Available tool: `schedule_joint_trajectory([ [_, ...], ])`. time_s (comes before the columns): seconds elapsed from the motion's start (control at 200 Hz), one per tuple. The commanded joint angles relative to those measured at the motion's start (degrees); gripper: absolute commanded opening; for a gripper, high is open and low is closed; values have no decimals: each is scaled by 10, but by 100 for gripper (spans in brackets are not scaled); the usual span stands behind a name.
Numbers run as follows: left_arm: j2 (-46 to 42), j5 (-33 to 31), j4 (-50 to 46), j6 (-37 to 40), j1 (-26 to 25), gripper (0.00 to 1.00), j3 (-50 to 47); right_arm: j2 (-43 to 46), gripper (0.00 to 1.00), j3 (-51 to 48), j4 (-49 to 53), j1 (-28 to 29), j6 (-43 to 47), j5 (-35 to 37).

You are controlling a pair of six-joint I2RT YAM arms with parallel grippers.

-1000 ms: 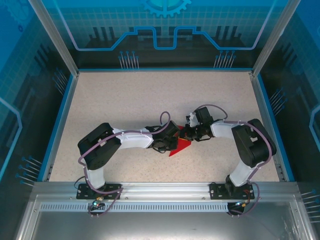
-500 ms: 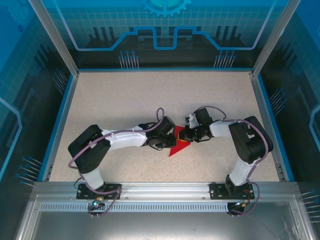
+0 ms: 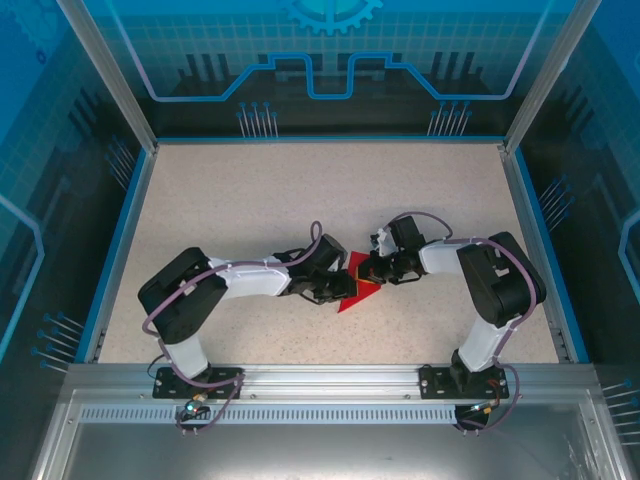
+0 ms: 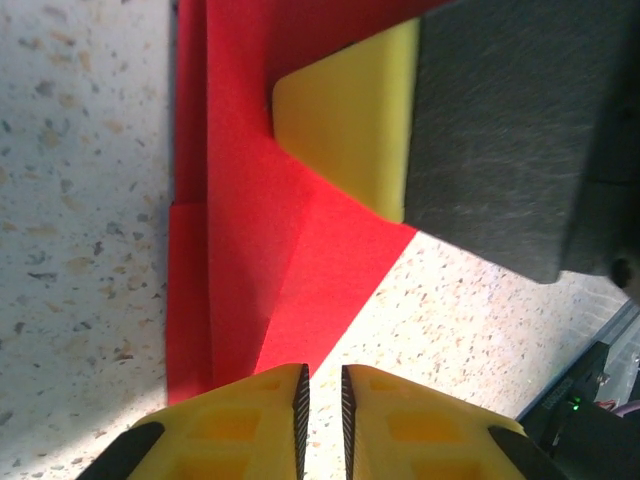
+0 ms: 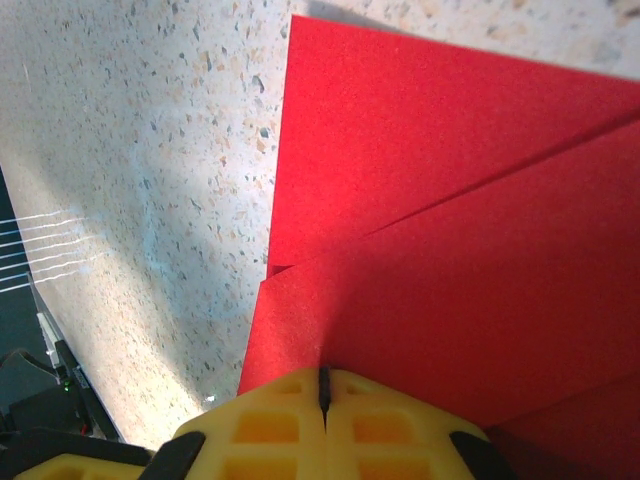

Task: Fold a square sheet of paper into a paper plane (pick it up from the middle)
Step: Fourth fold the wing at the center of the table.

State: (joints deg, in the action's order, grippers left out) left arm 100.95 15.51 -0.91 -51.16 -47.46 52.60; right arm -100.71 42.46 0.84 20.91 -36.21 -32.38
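Note:
The red sheet of paper (image 3: 352, 297) lies flat on the speckled table, folded into overlapping layers that taper to a point. My left gripper (image 3: 333, 287) sits at its left side. In the left wrist view its yellow jaws (image 4: 322, 372) stand a narrow slit apart over bare table, just off the paper's (image 4: 250, 200) slanted edge, holding nothing. My right gripper (image 3: 372, 272) is shut, and its tips (image 5: 323, 372) press down on the top layer of the paper (image 5: 450, 200). The right gripper's yellow finger (image 4: 345, 120) also rests on the paper in the left wrist view.
The speckled table (image 3: 300, 190) is ringed by a blue rim (image 3: 122, 240) and see-through walls. Both arms meet at the table's middle, wrists nearly touching. A metal rail (image 3: 320, 385) with the arm bases runs along the near edge.
The left gripper has gone from shut to slightly open and risen a little beside the paper. The right gripper has stayed pressed on the paper.

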Motion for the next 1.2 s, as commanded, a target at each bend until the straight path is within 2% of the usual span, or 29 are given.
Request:
schedule_joint_trajectory([
  [0.0, 12, 25, 10, -11, -9, 18, -1, -38, 2, -12, 43, -5, 9, 66],
  [0.385, 31, -21, -54, 2, -15, 17, 16, -47, 2, -11, 47, -5, 8, 70],
  [0.715, 30, -23, -49, -6, -17, 17, -1, -52, 2, -10, 50, -5, 9, 72],
  [1.195, -9, 1, 64, -40, -18, 13, -136, -74, 2, 1, 81, -5, 4, 108],
])
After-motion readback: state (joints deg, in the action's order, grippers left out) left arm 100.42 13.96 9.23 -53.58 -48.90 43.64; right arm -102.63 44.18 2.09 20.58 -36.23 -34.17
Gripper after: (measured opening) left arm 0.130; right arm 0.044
